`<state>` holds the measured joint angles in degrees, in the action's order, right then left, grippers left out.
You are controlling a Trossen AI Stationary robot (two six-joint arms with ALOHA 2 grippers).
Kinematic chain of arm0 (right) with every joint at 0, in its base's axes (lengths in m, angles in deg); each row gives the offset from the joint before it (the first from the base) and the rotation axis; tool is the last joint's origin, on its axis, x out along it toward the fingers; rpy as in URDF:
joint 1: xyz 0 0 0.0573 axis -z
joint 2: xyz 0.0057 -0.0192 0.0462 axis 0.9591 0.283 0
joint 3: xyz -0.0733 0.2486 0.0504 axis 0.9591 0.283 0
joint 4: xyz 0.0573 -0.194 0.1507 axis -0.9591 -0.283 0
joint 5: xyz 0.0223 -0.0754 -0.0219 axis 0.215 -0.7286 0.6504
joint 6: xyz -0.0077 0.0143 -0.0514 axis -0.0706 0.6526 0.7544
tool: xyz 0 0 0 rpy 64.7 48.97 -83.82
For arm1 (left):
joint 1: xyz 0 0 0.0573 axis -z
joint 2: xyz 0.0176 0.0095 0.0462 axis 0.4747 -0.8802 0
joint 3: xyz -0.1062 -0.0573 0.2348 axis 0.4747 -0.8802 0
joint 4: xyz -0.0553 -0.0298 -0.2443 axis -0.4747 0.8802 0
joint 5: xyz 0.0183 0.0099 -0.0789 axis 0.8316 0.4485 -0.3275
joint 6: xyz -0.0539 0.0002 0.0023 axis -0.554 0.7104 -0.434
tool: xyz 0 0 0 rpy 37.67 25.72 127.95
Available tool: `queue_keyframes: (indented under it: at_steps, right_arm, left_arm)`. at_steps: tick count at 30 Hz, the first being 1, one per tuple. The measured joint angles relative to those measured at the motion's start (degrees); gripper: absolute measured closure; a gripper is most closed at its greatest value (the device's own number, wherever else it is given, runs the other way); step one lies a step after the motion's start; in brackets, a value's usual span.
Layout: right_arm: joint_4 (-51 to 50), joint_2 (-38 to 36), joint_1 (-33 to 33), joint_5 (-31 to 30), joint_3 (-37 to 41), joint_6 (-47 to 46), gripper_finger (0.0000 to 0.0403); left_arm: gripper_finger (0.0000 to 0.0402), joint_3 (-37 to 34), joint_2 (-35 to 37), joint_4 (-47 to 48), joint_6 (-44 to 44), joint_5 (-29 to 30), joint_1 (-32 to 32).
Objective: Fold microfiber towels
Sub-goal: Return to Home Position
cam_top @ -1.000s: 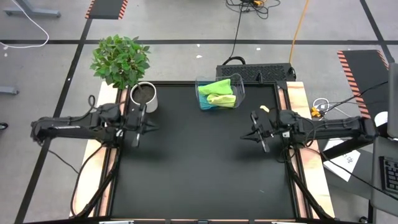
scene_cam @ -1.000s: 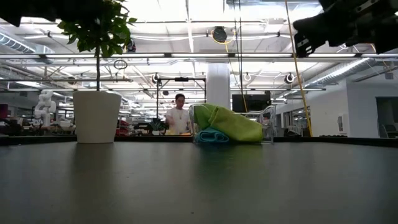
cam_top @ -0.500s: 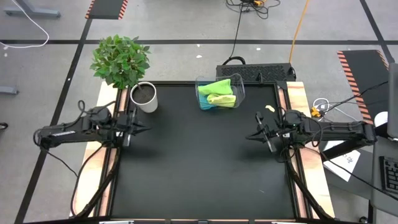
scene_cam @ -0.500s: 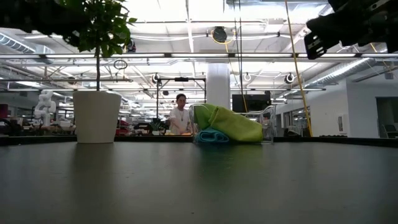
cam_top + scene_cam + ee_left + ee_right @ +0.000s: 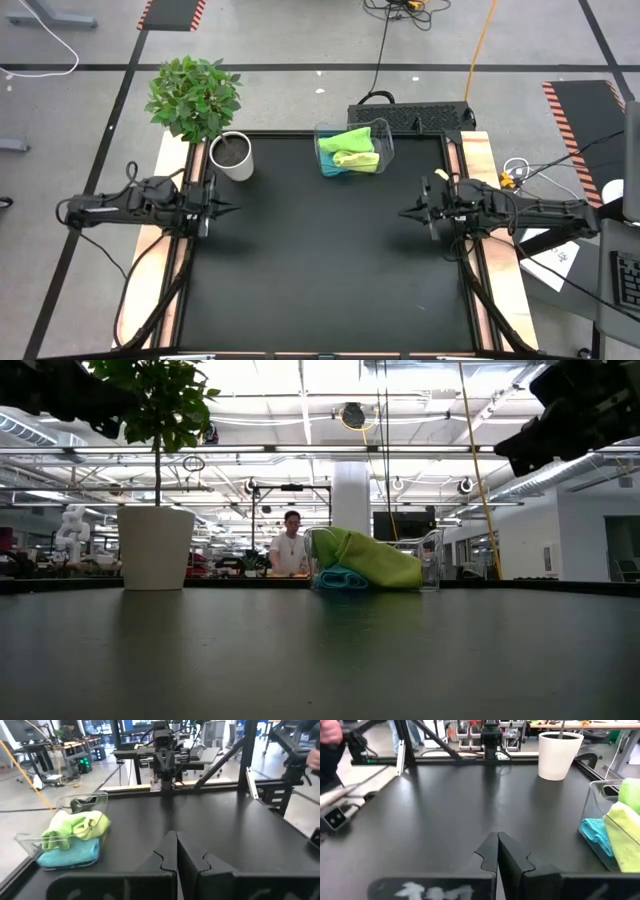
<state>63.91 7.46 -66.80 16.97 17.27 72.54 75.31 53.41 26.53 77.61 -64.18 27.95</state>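
Note:
Lime-green microfiber towels [image 5: 350, 147] and a turquoise one [image 5: 70, 853] lie piled in a clear plastic bin [image 5: 354, 149] at the table's far edge, near the middle. They also show in the low view [image 5: 370, 560] and the right wrist view [image 5: 620, 827]. My left gripper [image 5: 232, 209] is shut and empty above the table's left edge. My right gripper [image 5: 404, 213] is shut and empty above the right side. Both hang above the black tabletop and point toward each other.
A white pot with a green plant [image 5: 232, 155] stands at the far left corner. The black tabletop [image 5: 320, 260] lies bare between the arms. A person [image 5: 290, 545] stands in the room beyond the far edge.
Both arms have drawn back outward: my left gripper toward the table's left edge and a little nearer, away from the pot, my right gripper toward the right edge. The towels and bin have stayed where they were.

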Motion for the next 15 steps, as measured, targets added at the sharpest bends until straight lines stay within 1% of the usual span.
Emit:
queue_keyframes:
  at_steps: [4, 8, 12, 15]
  right_arm:
    - [0.17, 0.01, 0.0, 0.03, 0.0, 0.91, 0.0403]
    - [0.39, -1.56, 0.0, 0.03, 0.0, 1.07, 0.0403]
    - [3.58, -5.39, 0.0, 0.25, 1.99, -0.74, 0.0403]
    - [5.14, -8.76, 0.0, 0.42, 4.57, -1.38, 0.0403]
  left_arm:
    - [0.0401, 0.0, -1.7, 0.64, 0.61, 2.97, 1.94]
    - [0.0401, 0.0, -4.18, 1.1, 0.65, 5.78, 4.15]
    - [0.0401, 0.0, -5.25, 1.49, 0.94, 8.9, 6.2]
    - [0.0401, 0.0, -5.19, 1.38, 1.44, 9.87, 7.49]
